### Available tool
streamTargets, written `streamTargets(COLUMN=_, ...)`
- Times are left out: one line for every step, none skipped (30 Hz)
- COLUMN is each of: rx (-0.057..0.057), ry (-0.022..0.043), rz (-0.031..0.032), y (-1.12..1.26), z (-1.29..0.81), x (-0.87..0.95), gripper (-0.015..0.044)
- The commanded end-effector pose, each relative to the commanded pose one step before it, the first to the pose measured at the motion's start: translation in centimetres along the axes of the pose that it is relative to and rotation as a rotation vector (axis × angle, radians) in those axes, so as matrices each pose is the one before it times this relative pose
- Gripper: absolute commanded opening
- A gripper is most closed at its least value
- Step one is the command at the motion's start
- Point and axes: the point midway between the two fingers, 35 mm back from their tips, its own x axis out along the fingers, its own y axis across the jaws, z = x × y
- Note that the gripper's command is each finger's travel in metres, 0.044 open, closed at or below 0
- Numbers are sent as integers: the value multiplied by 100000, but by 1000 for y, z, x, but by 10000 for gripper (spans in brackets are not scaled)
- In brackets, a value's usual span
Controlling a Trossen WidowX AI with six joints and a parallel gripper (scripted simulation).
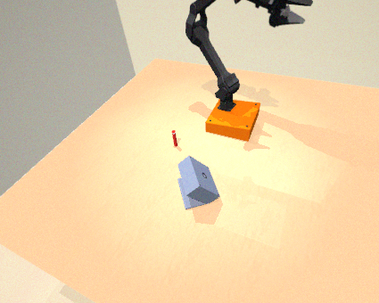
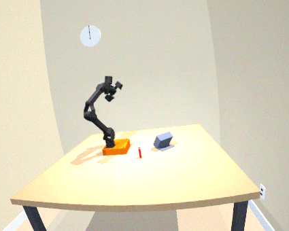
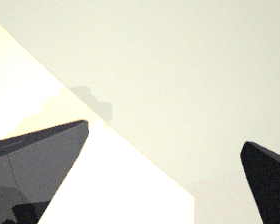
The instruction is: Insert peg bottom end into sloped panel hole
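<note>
Peg [image 1: 174,138], small and red, stands upright on the table [image 1: 99,249], roughly midway across it and nearer the far edge than the near one as the exterior view has it. It sits between the orange base block [image 1: 247,122] and the grey-blue sloped panel [image 1: 193,176], touching neither. The panel's slanted face carries one round hole [image 1: 204,175], and nothing is in it.

High above all this hangs the gripper [image 2: 115,89], at the end of a dark arm [image 1: 210,51] that rises from the base block, bends back and then reaches forward over it. The gripper is well apart from the peg, up in the air and off toward the base block's side rather than over the peg. Its fingers are spread wide with nothing between them; from the wrist view only the two dark tips show, framing a corner of the table and the pale wall beyond. A round clock [image 2: 90,36] hangs on the wall behind.
</note>
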Motion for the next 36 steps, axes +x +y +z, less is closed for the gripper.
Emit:
streamTargets(rx=4509, ry=6682, rz=-432, y=-453, z=-1664, x=1034, gripper=440)
streamTargets(rx=1088, ry=1551, rz=-306, y=-159, z=-385, x=204, gripper=440)
streamTargets(rx=1097, ry=1546, rz=-310, y=-162, z=-385, x=204, gripper=440)
streamTargets(rx=1105, ry=1540, rz=-314, y=-165, z=-386, x=203, gripper=440)
streamTargets(rx=1113, ry=1535, rz=-318, y=-168, z=-386, x=203, gripper=440)
streamTargets(rx=1121, ry=1530, rz=-321, y=-171, z=-386, x=203, gripper=440)
streamTargets(rx=1129, ry=1525, rz=-325, y=-174, z=-385, x=202, gripper=440)
streamTargets(rx=1137, ry=1520, rz=-328, y=-177, z=-385, x=202, gripper=440)
streamTargets(rx=1145, ry=1515, rz=-331, y=-180, z=-385, x=202, gripper=440)
streamTargets(rx=1150, ry=1505, rz=-334, y=-182, z=-384, x=201, gripper=440)
streamTargets(rx=1158, ry=1500, rz=-336, y=-185, z=-384, x=200, gripper=440)
streamTargets(rx=1165, ry=1494, rz=-339, y=-187, z=-384, x=200, gripper=440)
streamTargets(rx=1173, ry=1489, rz=-342, y=-190, z=-383, x=200, gripper=440)
streamTargets(rx=1181, ry=1484, rz=-345, y=-193, z=-383, x=200, gripper=440)
streamTargets(rx=1189, ry=1478, rz=-347, y=-196, z=-383, x=199, gripper=440)
streamTargets(rx=1197, ry=1473, rz=-349, y=-198, z=-382, x=199, gripper=440)
streamTargets(rx=1204, ry=1468, rz=-351, y=-201, z=-382, x=199, gripper=440)
streamTargets(rx=1212, ry=1462, rz=-353, y=-204, z=-382, x=199, gripper=440)
streamTargets(rx=1219, ry=1457, rz=-355, y=-206, z=-381, x=198, gripper=440)
streamTargets(rx=1195, ry=1440, rz=-369, y=-216, z=-375, x=196, gripper=440)
streamTargets(rx=1203, ry=1435, rz=-370, y=-219, z=-375, x=196, gripper=440)
streamTargets(rx=1210, ry=1430, rz=-371, y=-221, z=-374, x=196, gripper=440)
streamTargets(rx=1217, ry=1425, rz=-372, y=-224, z=-374, x=196, gripper=440)
streamTargets(rx=1225, ry=1419, rz=-373, y=-226, z=-373, x=195, gripper=440)
streamTargets(rx=1232, ry=1414, rz=-374, y=-228, z=-373, x=195, gripper=440)
streamTargets(rx=1239, ry=1408, rz=-374, y=-231, z=-373, x=195, gripper=440)
streamTargets(rx=1246, ry=1403, rz=-375, y=-233, z=-372, x=195, gripper=440)
streamTargets(rx=1253, ry=1398, rz=-375, y=-235, z=-372, x=195, gripper=440)
streamTargets(rx=1260, ry=1392, rz=-375, y=-238, z=-371, x=195, gripper=440)
streamTargets(rx=594, ry=1111, rz=-441, y=-240, z=-325, x=139, gripper=440)
streamTargets(rx=601, ry=1112, rz=-436, y=-241, z=-327, x=139, gripper=440)
streamTargets(rx=607, ry=1109, rz=-430, y=-241, z=-328, x=139, gripper=440)
streamTargets(rx=612, ry=1107, rz=-424, y=-241, z=-329, x=139, gripper=440)
streamTargets(rx=618, ry=1105, rz=-417, y=-241, z=-330, x=139, gripper=440)
streamTargets(rx=624, ry=1102, rz=-411, y=-241, z=-331, x=138, gripper=440)
streamTargets(rx=629, ry=1100, rz=-405, y=-241, z=-332, x=138, gripper=440)
